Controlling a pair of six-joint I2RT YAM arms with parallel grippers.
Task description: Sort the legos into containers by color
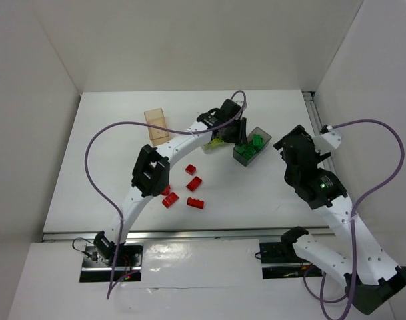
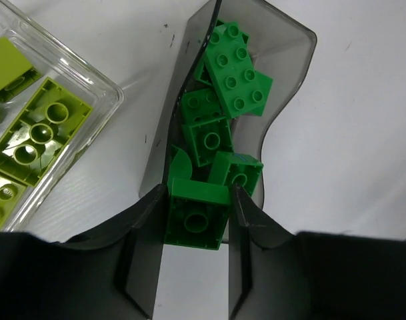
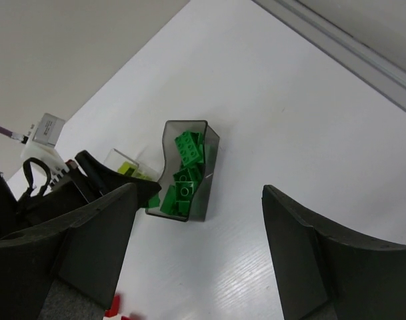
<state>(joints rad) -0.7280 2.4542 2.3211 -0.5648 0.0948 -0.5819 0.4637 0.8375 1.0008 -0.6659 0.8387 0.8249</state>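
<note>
My left fingers [image 2: 249,220] are clamped narrow on a green brick [image 2: 196,213], one on each flat side so it can't twist. I hold it at the near end of the grey box [image 2: 293,73], where the other dark greens are piled. That end has little free room, but I judge it the place to let go. I cannot tell whether the brick has cleared the rim.

The clear box [image 2: 109,93] sits just beside, with yellow-green bricks [image 2: 39,130] inside. A drop must fall straight or it may land in the wrong colour.

My right fingers [image 3: 323,253] are spread wide, holding nothing, and hang back to leave room.

The red bricks [image 1: 194,183] lie loose on the surface [image 1: 123,167]. The peach box [image 1: 157,125] stands apart, likely meant for them.
</note>
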